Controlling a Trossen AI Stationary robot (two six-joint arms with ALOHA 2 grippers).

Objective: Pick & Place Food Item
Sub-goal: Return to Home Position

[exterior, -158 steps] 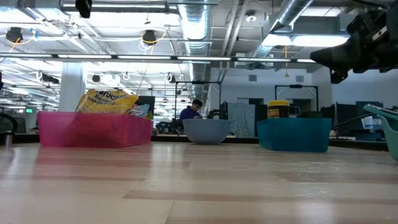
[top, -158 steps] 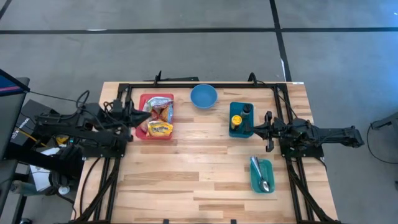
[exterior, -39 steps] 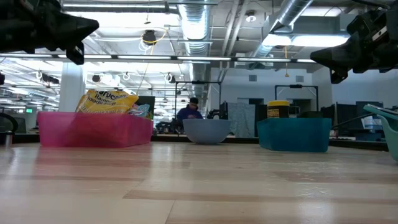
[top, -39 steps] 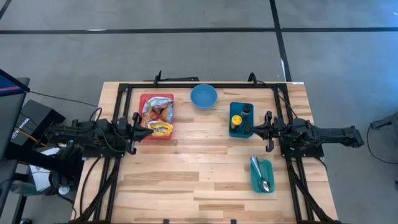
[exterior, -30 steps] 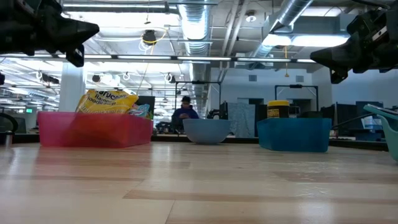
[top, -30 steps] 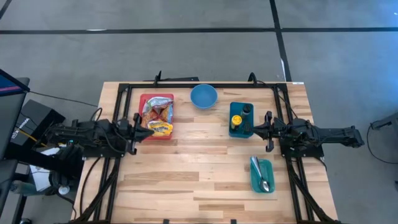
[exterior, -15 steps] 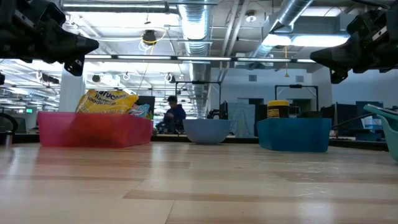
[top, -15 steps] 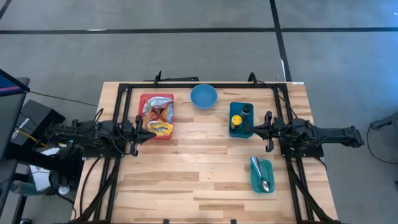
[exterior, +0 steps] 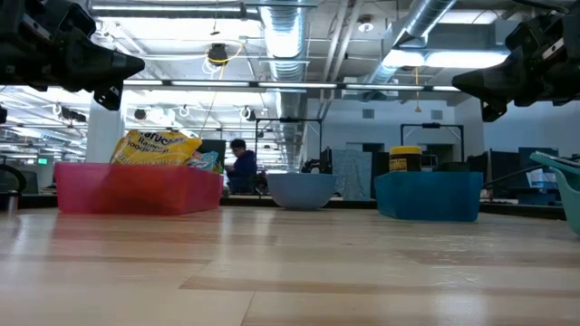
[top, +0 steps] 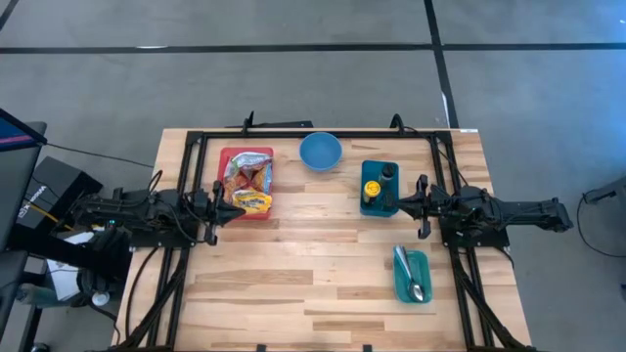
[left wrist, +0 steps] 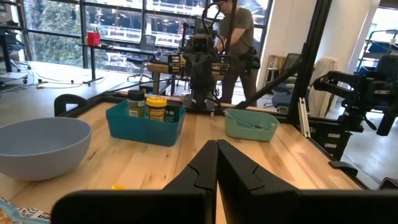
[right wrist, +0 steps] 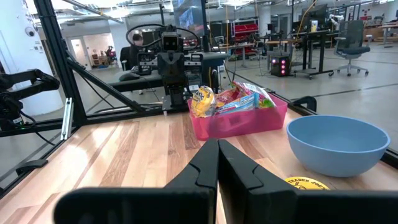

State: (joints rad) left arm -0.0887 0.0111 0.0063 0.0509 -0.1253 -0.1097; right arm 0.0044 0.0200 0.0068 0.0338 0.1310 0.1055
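Bins ring the light wooden table [top: 313, 264]. A pink rectangular plastic bin [top: 271, 171] holding crinkled snack packets [top: 249, 186] sits at the far left. A pale blue round bowl [top: 320, 152] is at the far middle. A teal rectangular bin [top: 380, 211] with a yellow-lidded jar [top: 372, 186] and a dark bottle [top: 388, 174] lies right of the bowl. The small green bin [top: 426, 264] is near the right edge, with spoons [top: 412, 274] lying in it.

The left gripper [top: 223, 200] hangs just beside the pink bin's near left corner, its fingers pressed together on nothing. The right gripper [top: 401, 203], likewise closed and empty, hangs just beside the teal bin's right wall.

Five seconds earlier the left arm was higher up, alongside the pink bin. It has since come down and now shows at the low view's upper left. The right arm has not moved. The person [exterior: 240, 163] in the room behind has walked leftward.

Only the high view shows the spoons clearly. The low view catches just a sliver of the green bin at its right margin. The left wrist view looks across to the teal and green bins with another person [left wrist: 239, 31] standing behind, while the right wrist view faces the pink bin and bowl.
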